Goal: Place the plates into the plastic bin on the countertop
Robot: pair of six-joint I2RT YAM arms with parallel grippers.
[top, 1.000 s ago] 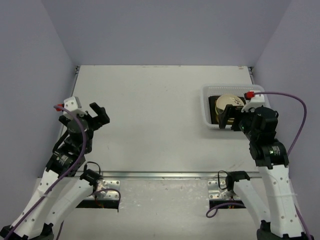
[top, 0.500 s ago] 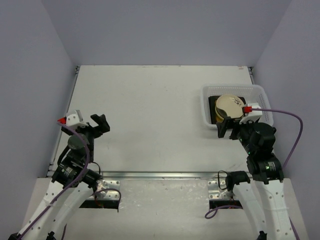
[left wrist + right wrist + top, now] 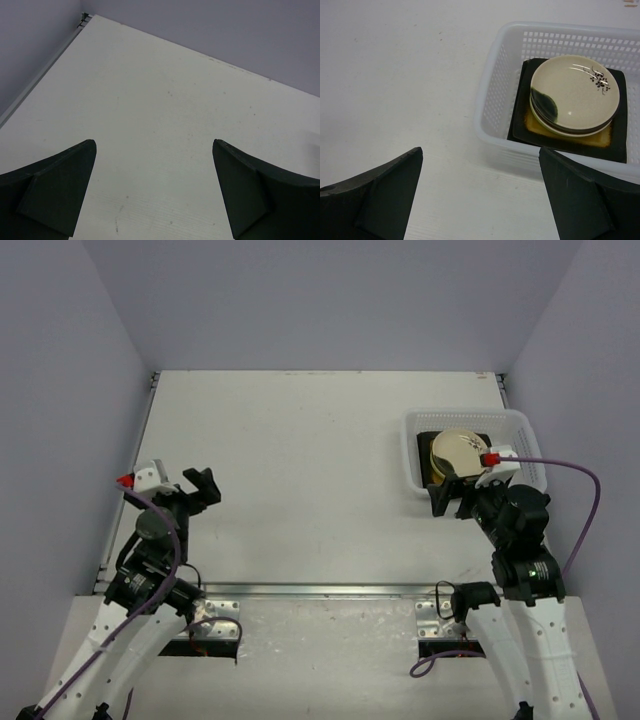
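Along the right edge of the tabletop [image 3: 300, 460], plates [image 3: 575, 92] sit in the plastic bin [image 3: 492, 100]; left fingers [image 3: 55, 190] and right fingers [image 3: 380, 195] spread empty, I'd judge only parking left.

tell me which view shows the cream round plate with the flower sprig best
Right wrist: the cream round ceramic plate is close, its sprig and blotch clear. Top external shows it small; left wrist shows only off-white countertop.

Back wall [image 3: 330, 300]: we see a plain pale lavender panel.
Left wall [image 3: 60, 390]: same lavender, slightly shaded.
Right wall [image 3: 590, 360]: matching lavender.
Near ledge [image 3: 330, 660]: speckled grey.
Metal plates [image 3: 215, 607]: perforated, lying on the ledge.
Corner fitting [image 3: 153, 380]: small and dark; perhaps a bracket, we cannot tell.
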